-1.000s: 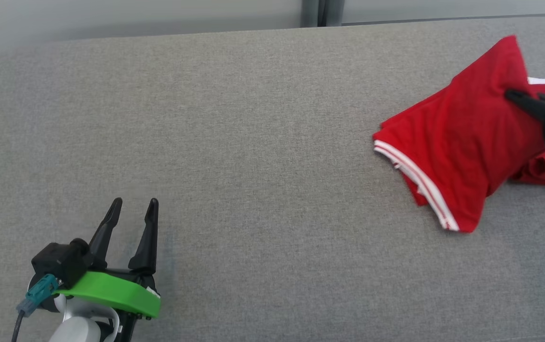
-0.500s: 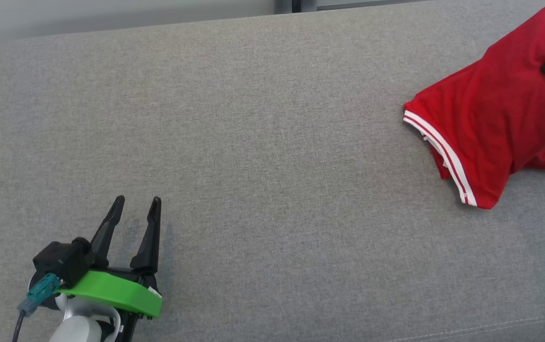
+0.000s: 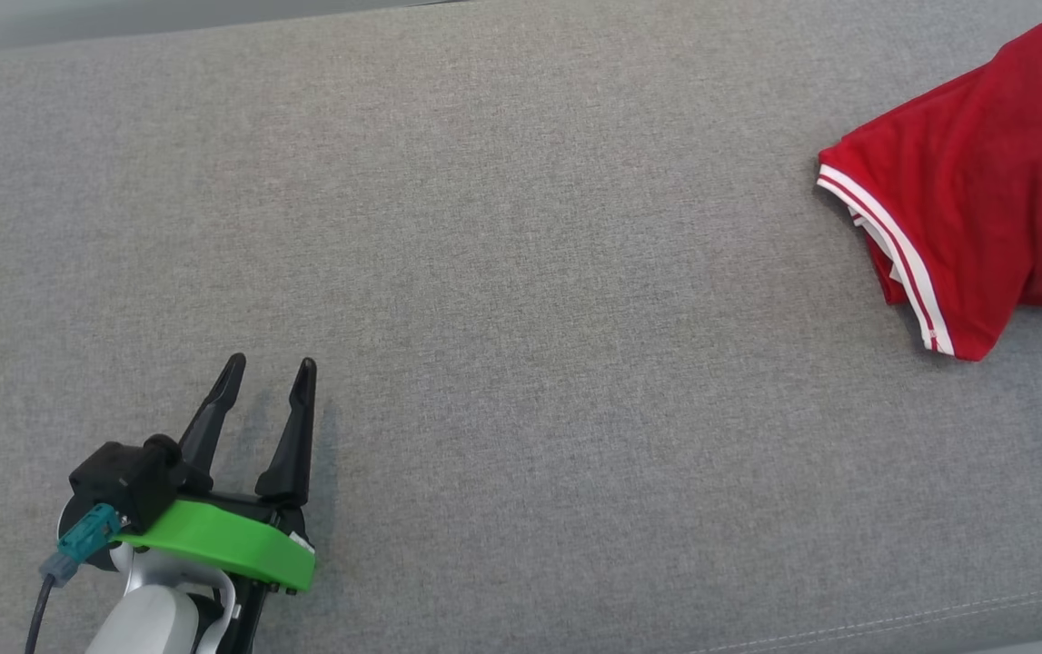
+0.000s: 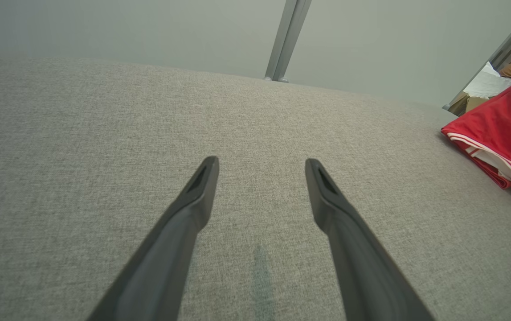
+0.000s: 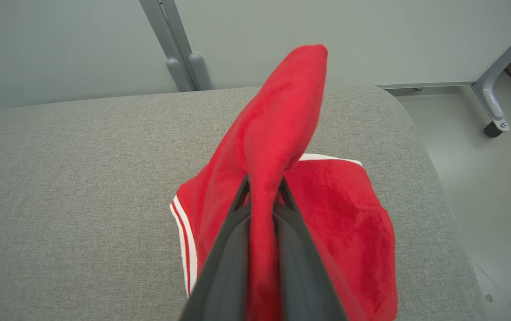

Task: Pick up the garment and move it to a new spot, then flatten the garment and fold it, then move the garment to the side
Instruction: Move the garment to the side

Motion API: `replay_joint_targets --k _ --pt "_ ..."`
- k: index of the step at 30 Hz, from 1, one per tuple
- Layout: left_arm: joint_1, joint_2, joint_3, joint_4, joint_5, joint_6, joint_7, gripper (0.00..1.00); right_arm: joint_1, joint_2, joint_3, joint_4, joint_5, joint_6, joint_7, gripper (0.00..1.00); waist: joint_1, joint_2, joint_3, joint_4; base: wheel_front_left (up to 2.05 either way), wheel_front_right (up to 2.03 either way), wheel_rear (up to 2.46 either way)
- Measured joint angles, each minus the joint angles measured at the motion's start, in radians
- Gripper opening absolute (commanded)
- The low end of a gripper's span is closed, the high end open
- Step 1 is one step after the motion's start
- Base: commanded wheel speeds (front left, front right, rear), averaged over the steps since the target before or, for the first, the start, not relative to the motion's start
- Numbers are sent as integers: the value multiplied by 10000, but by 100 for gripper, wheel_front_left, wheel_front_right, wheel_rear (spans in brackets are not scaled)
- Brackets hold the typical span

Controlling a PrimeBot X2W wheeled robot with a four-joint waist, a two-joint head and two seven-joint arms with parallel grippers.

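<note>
Your red garment (image 3: 966,200) lies at the upper right of the head view on the grey surface (image 3: 521,272). A raised fold is clamped between your right gripper (image 5: 262,189) fingers. Your left gripper (image 3: 268,374), lower left, has its fingers spread apart.

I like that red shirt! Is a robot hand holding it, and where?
Yes. The right hand is shut on a bunched-up fold of the red shirt. The left hand is open and empty.
</note>
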State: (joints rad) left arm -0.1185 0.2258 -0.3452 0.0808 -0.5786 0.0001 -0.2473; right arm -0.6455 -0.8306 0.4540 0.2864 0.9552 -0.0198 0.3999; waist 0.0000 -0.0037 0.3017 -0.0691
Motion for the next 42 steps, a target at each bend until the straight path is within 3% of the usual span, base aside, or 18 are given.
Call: replay_joint_targets --k 4,5,6,7,8,9,13,20,26,32,39,42 --pt "1 23 2 21 17 2 19 100 134 138 -96 362 -125 -213 -470 0 0 0 38 -75 0 0 0" --pt "0 50 8 17 29 2 73 100 216 132 -134 487 -184 -278 -571 10 0 0 52 -99 0 0 0" --pt "1 81 4 15 29 2 90 100 288 119 -178 637 -267 -368 -667 41 0 0 72 -122 0 0 0" --pt "1 96 4 10 29 4 92 100 370 96 -205 782 -357 -439 -790 80 0 0 97 -145 0 0 0" --pt "1 109 2 12 31 4 102 100 433 96 -219 928 -426 -451 -909 96 0 0 122 -170 0 0 0" --pt "0 113 0 10 44 4 104 100 491 104 -226 1062 -430 -454 -989 100 0 0 146 -196 0 0 0" --pt "-2 150 12 6 182 10 178 100 681 224 -295 1559 -616 -736 -1555 100 0 0 221 -312 0 0 0" --pt "-7 180 33 69 201 12 178 100 1030 711 -217 2096 -849 -788 -2196 100 0 0 155 -494 0 0 0" --pt "-6 111 102 240 201 15 169 100 1029 1053 -174 2048 -1361 -788 -3509 100 0 0 -160 -611 0 0 0" --pt "23 48 389 556 291 297 73 100 1256 1365 -182 1847 -2075 -880 -5062 100 0 0 -641 -717 0 0 0" --pt "521 -109 1108 938 209 633 -15 100 2176 2266 -232 1392 -2305 -966 -6711 100 0 0 -1343 -811 0 0 0" --pt "814 -121 1325 1070 232 742 -17 100 2690 2667 -251 1233 -2389 -997 -6750 100 0 0 -1650 -822 0 0 0"
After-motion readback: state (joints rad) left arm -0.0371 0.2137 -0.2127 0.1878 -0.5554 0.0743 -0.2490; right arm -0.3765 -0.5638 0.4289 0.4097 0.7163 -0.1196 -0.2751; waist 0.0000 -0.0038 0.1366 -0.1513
